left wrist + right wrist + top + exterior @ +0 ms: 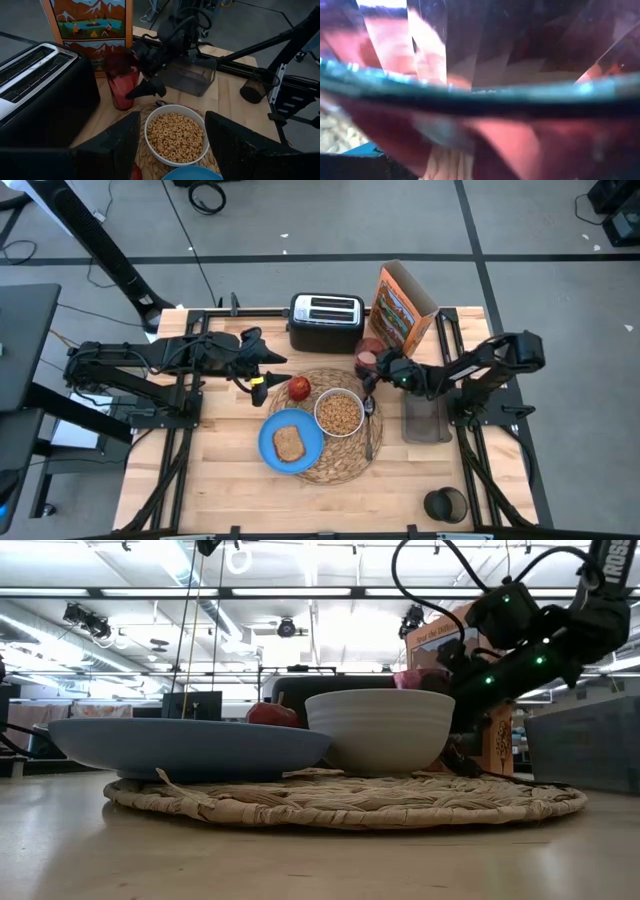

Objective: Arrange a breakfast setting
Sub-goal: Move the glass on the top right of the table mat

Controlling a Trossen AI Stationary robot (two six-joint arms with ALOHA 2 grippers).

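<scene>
The right claw is open at the translucent pink-red cup at the back edge of the round woven straw placemat, beside the white cereal bowl. The left claw hangs open near the red apple. Next, probably: close the right claw on the cup and grasp it.

Placemat lies mid-counter. On it: plate at lower left carrying toast, bowl to its upper right, apple at upper left edge, spoon along right edge. Cup just above-right of mat, my right hand against it. Toaster above; box right of it.
</scene>
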